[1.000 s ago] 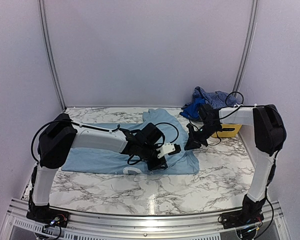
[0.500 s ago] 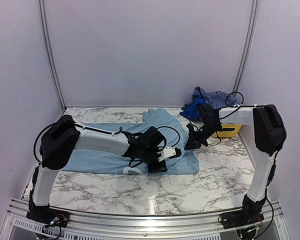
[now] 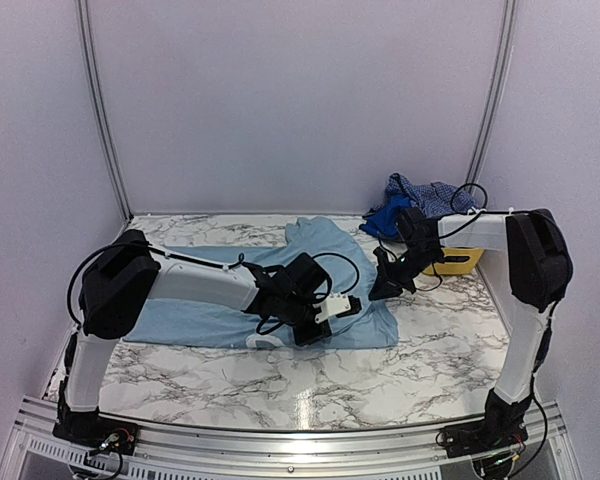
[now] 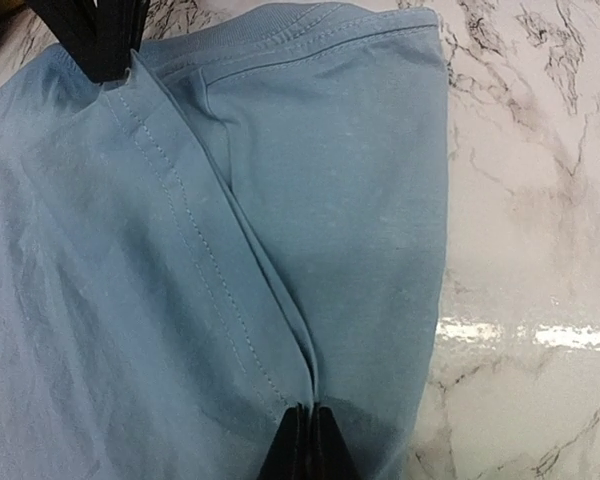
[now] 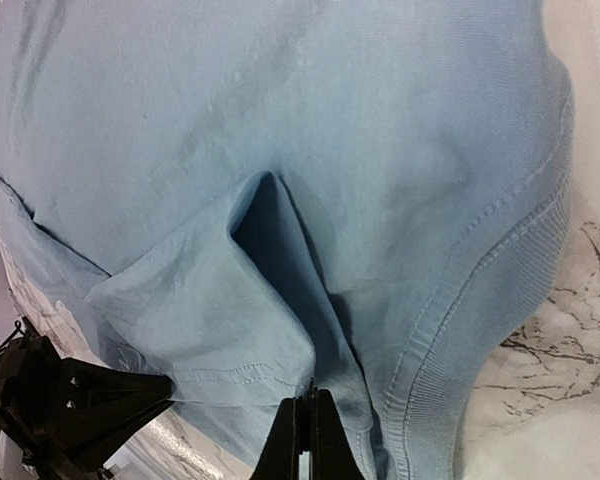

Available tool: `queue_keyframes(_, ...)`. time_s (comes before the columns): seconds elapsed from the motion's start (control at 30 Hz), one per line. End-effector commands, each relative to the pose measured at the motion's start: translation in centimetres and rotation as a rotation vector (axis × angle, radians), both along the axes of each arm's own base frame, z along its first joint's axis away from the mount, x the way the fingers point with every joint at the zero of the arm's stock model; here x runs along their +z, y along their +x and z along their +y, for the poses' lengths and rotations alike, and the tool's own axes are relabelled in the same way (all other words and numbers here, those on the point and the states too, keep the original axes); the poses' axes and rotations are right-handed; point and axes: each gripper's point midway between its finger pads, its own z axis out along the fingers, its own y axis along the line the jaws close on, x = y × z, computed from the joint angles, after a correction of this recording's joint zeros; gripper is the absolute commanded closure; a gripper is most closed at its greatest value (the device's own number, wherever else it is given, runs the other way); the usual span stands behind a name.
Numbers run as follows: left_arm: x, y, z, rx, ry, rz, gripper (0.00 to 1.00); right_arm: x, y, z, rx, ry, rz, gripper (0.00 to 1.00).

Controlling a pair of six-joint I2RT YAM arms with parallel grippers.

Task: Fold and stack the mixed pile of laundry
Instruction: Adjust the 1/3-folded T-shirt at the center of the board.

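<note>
The T-shirt (image 3: 195,315) lay spread across the middle of the surface (image 3: 380,370), mostly flat, with its right end bunched and partly doubled over. The left end effector (image 4: 308,410) was pressed together on a raised ridge of that cloth along a stitched seam. The right end effector (image 5: 308,395) was likewise clamped on the T-shirt, on a pinched fold just beside the ribbed collar band. The two grips sat near each other at the garment's right end.

The check shirt (image 3: 425,192) and the royal-blue piece (image 3: 385,215) were heaped, unfolded, at the far right by the basket (image 3: 460,262). No finished stack showed anywhere, so the task looked to be in its early part: one garment mid-fold, the others not yet begun.
</note>
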Motion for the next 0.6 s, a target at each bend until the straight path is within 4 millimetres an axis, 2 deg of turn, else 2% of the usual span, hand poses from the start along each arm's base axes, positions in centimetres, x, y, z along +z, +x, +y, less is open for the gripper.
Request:
queue_keyframes(0.0, 3.2, 0.1, 0.0, -0.007, -0.059, -0.013, 0.99, 1.2, 0.7, 0.4, -0.009, 0.024, -0.031, 1.00)
queue_keyframes(0.13, 4.7, 1.6, 0.8, 0.033, -0.085, -0.024, 1.00, 2.0, 1.1, 0.8, -0.014, 0.038, -0.042, 1.00)
queue_keyframes(0.3, 6.6, 4.9, 2.7, 0.120, -0.110, -0.069, 1.00, 2.3, 1.6, 1.3, -0.027, 0.060, -0.046, 1.00)
queue_keyframes(0.57, 5.7, 9.7, 5.5, 0.249, -0.066, -0.150, 1.00, 2.6, 2.9, 2.2, -0.072, 0.114, -0.042, 1.00)
